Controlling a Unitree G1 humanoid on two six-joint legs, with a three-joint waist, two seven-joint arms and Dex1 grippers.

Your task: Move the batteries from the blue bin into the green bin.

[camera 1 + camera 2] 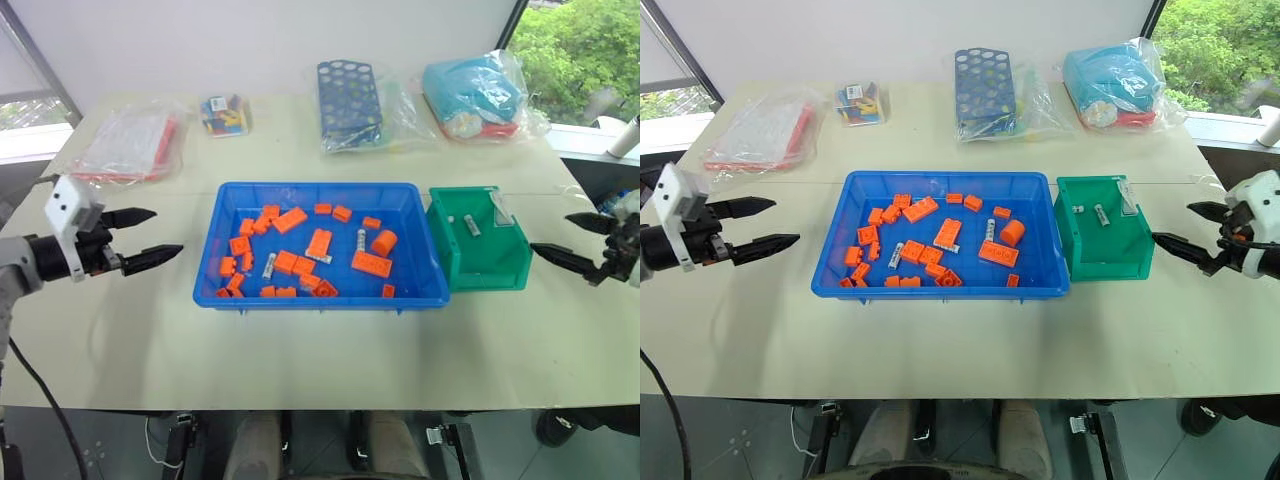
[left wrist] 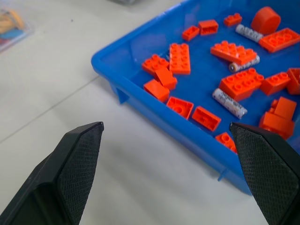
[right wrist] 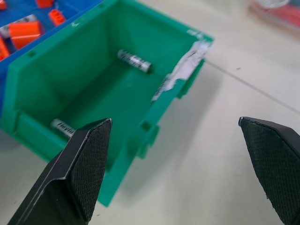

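- Left tool sits at the left edge of the head view, fingers spread wide with nothing between them, hovering over the counter a bit off the blue bin's left wall.
- Right tool is at the right edge, also wide open and empty, near the green bin but not touching it.
- Blue bin is in the middle of the frame, full of orange blocks scattered all over.
- A few batteries lie in the blue bin among the blocks: one left of centre, one more to the right, one tucked against a block in the middle.
- Green bin stands right against the blue bin's right side. Two batteries lie in it, well apart.
- Along the top of the frame: a bag of red-edged stuff at upper left, a small box of coloured bits, a dark-blue rack with holes, a bagged teal bundle at upper right.
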